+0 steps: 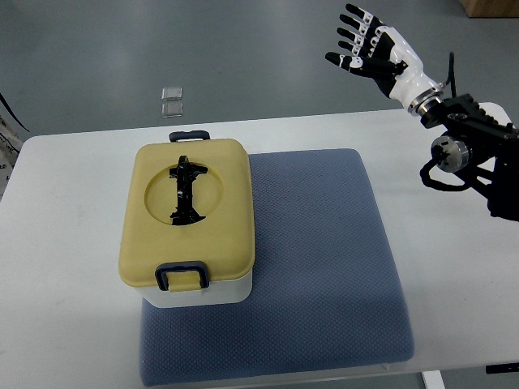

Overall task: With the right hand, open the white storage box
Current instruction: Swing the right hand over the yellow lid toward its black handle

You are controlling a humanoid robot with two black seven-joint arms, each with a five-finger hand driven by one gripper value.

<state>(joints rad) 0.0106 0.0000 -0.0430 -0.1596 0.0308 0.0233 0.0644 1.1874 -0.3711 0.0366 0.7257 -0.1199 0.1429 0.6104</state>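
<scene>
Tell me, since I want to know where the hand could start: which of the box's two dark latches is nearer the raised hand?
The latch on the far edge of the storage box, toward the right hand; the other latch sits on the near edge.

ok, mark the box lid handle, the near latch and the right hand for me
lid handle (186, 193), top view, middle of the black handle in the lid's round recess
near latch (182, 275), top view, dark clasp on the lid's near edge
right hand (375, 50), top view, palm, fingers spread

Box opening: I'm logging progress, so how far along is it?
Nothing looks done: the box is closed, its yellow lid seated and the front latch down. The right robot hand is open and raised far from it. Left: reach over, release the latches, lift the lid.
</scene>
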